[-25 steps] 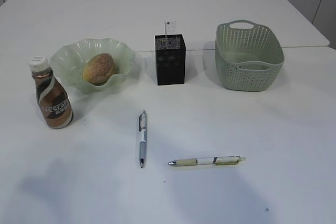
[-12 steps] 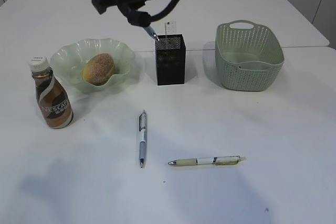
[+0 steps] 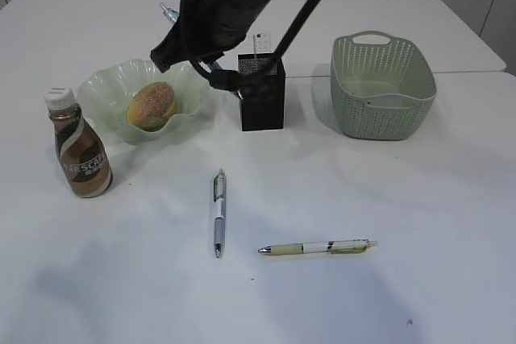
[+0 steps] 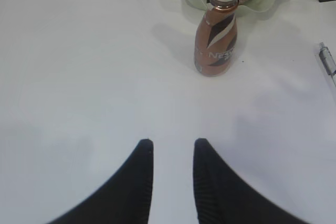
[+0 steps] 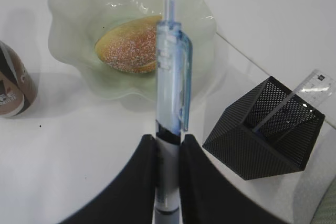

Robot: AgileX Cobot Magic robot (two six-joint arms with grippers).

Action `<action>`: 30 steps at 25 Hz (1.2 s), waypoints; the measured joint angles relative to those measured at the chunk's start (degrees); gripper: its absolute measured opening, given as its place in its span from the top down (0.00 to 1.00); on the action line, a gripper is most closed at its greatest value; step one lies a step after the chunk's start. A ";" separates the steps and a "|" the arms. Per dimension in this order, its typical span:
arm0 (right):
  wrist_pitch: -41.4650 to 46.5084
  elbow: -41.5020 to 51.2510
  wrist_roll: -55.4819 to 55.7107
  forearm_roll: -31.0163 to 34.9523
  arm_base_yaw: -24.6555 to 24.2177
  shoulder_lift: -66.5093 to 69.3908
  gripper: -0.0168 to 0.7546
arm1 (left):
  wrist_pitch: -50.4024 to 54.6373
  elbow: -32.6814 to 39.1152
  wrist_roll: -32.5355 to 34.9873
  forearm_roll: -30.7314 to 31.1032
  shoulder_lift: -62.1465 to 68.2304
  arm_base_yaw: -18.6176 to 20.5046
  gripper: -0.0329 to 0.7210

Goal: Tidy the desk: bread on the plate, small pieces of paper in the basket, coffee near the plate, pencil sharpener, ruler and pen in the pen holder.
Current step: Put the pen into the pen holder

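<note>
Right gripper (image 5: 168, 150) clamped on a pale blue pen (image 5: 170, 93), now lowered beside the pen holder (image 3: 261, 93) toward the desk's (image 3: 387, 223) far edge; a second ago only the pen tip showed at the top. Ruler (image 3: 261, 43) standing in the holder. Bread (image 3: 151, 105) on the plate (image 3: 105, 90), coffee (image 3: 80, 144) just beside it near the left edge. Basket (image 3: 382, 86) right of the holder. Two more pens (image 3: 218, 213) (image 3: 318, 247) unmoved near the middle. Left gripper (image 4: 169, 148) parted, holding nothing.

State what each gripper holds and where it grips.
The right gripper holds a light blue click pen by its lower barrel, clicker end pointing away. The left gripper holds nothing; its jaws stand apart over bare desk.
</note>
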 joint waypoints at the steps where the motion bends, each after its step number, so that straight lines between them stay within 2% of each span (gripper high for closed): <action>1: -0.23 0.23 0.12 -0.13 -0.12 -0.12 0.84 | -0.10 0.00 0.00 0.00 0.00 0.00 0.72; 15: -19.32 17.10 2.19 -1.07 -5.75 -9.17 0.84 | -0.10 0.00 0.00 0.00 0.00 0.00 0.72; 16: -22.17 19.71 2.45 -1.07 -7.44 -10.06 0.84 | -0.10 0.00 0.00 0.00 0.00 0.00 0.72; 29: -36.38 24.53 3.49 -1.07 -13.52 -10.47 0.84 | -0.10 0.00 0.00 0.00 0.00 0.00 0.72; 30: -39.78 25.89 4.02 -1.07 -14.71 -10.47 0.84 | -0.10 0.00 0.00 0.00 0.00 0.00 0.72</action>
